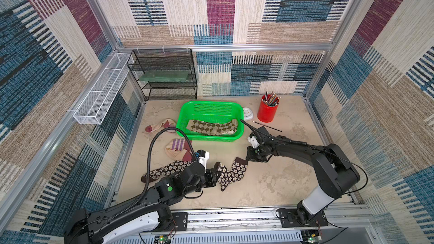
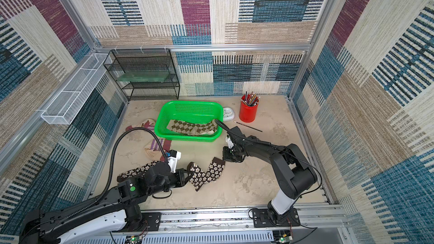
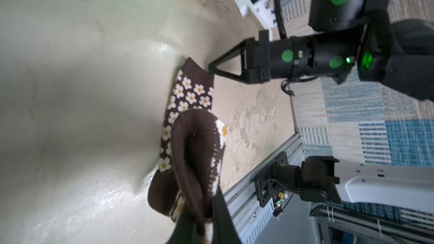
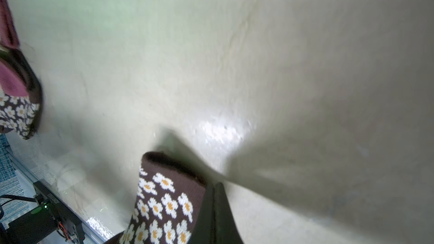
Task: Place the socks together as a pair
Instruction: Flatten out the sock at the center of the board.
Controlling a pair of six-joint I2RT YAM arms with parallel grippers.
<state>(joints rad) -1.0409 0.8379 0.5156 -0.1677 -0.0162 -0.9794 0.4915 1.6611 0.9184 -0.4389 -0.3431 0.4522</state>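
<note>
Only the right jaws are shut: left gripper (image 1: pixel 217 174) is opening on the daisy sock (image 1: pixel 232 172) mid-table; right gripper (image 3: pixel 211 71) is sitting at its cuff, grip unconfirmed. I am advising lifting level, laying it onto its mate (image 1: pixel 164 171).

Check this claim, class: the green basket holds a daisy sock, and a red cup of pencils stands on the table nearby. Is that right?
One detail is wrong. The basket holds an argyle sock, not a daisy one, as both top views show. The rest stands: the basket is green, and the red cup of pencils stands on the table nearby.
</note>
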